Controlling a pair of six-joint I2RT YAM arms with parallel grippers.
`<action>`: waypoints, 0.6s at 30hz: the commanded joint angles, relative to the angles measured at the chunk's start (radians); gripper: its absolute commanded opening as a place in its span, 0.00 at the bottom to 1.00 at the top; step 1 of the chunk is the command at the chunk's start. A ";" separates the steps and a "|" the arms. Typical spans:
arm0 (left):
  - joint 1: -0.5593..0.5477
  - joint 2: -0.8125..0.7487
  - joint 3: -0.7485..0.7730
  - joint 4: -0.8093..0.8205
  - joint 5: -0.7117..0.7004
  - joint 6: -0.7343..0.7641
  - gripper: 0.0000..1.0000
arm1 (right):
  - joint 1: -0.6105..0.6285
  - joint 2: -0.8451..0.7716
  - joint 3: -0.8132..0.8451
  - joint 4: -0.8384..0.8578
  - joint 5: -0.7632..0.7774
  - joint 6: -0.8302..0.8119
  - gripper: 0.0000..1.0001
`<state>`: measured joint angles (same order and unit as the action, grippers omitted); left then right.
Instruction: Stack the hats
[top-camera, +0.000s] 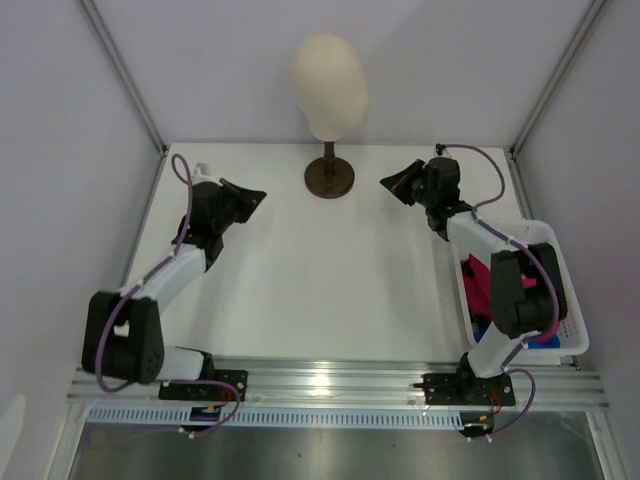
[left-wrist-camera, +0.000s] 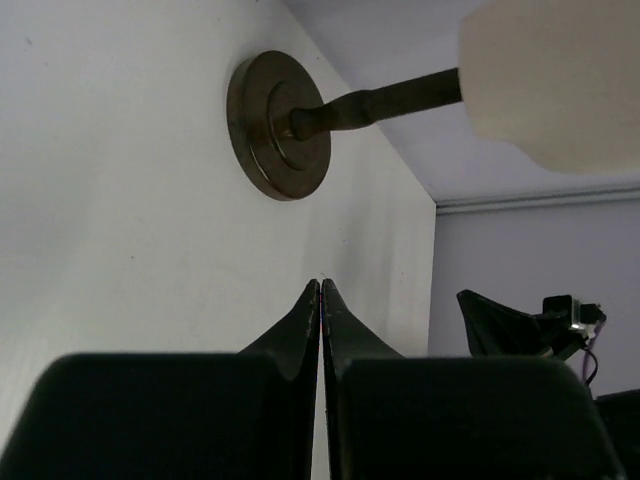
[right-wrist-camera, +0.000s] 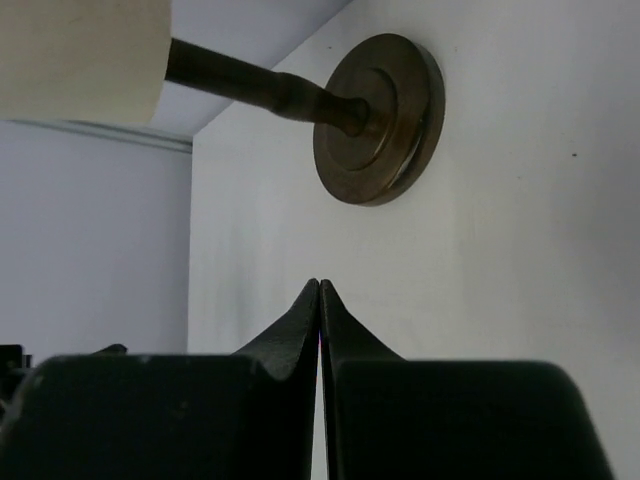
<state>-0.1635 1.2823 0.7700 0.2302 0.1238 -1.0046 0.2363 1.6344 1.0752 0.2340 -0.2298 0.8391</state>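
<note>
The hats lie in a white basket (top-camera: 562, 285) at the right edge of the table. A magenta-pink hat (top-camera: 478, 283) shows beside a bit of blue hat (top-camera: 483, 327), and my right arm hides most of them. My left gripper (top-camera: 258, 197) hovers over the left of the table, shut on nothing, its tips (left-wrist-camera: 320, 282) pressed together. My right gripper (top-camera: 386, 181) hovers opposite it, also shut and empty, tips (right-wrist-camera: 319, 283) touching. Both point toward the middle back of the table, well away from the basket.
A cream mannequin head (top-camera: 328, 75) on a dark round stand (top-camera: 329, 178) sits at the back centre, between the two grippers. Its base (left-wrist-camera: 280, 125) (right-wrist-camera: 378, 118) shows in both wrist views. White walls enclose the table at the back and on both sides.
</note>
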 joint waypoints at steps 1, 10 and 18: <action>-0.011 0.151 0.112 0.187 0.014 -0.189 0.01 | 0.031 0.108 0.089 0.149 0.041 0.152 0.00; -0.042 0.641 0.548 0.262 0.051 -0.244 0.01 | 0.031 0.488 0.337 0.430 0.052 0.363 0.00; -0.060 0.978 0.937 0.176 0.065 -0.316 0.76 | 0.035 0.784 0.686 0.369 0.021 0.405 0.67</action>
<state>-0.2157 2.1822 1.5517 0.4194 0.1711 -1.2709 0.2714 2.3798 1.6615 0.5686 -0.2077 1.2152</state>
